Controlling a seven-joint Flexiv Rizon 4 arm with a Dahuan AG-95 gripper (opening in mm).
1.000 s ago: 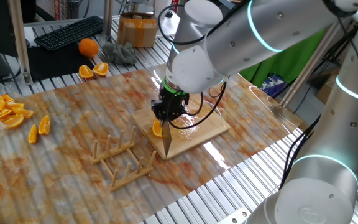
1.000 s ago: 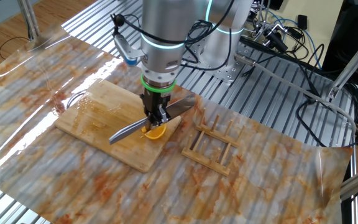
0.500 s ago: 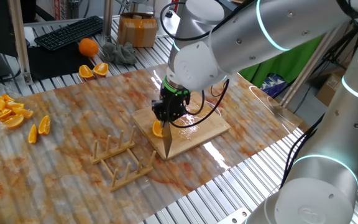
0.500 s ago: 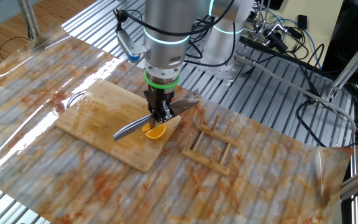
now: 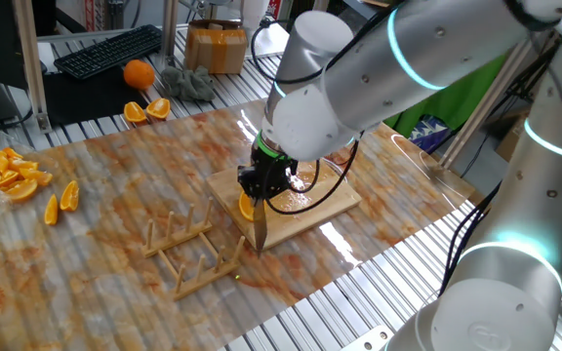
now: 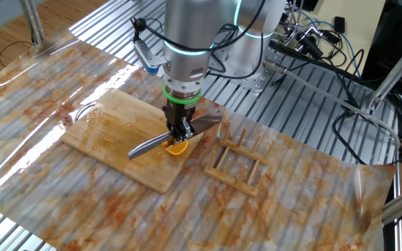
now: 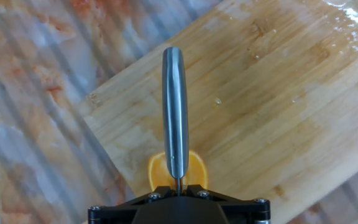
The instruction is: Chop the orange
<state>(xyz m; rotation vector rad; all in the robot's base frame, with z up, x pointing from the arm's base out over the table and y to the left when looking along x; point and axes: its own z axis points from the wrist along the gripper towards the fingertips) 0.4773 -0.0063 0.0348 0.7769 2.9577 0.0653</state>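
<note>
- One small piece, the orange (image 6: 176,148), lies near an edge of the wooden board (image 6: 110,132), on the side facing the wooden rack (image 6: 237,162); in the hand view it sits directly under the knife's handle, showing on both sides of it.
- Jaws: the gripper (image 6: 181,130) is clamped tight on the blade of the knife (image 6: 160,142), next to the handle, pointing straight down, with the blade lying roughly level across the fruit.
- Handling, as a judgement: the piece looks light, soft and wet, with glossy flesh and a thin rind, so it could slide or roll on the damp board under a slanted push. Nothing pins it; a straight downward press through its middle seems safest. Were it to be picked up, the rind ends would give firmer hold than the flesh.
- Against the frame a second back: the hand has sunk, and the blade that hung just above the orange now appears to rest on it, or very nearly; true contact I cannot confirm. The orange and board keep their places.
- Off the board, a heap of wedges (image 5: 6,174) and a whole orange (image 5: 139,73) sit well apart, towards the table's far edges.
</note>
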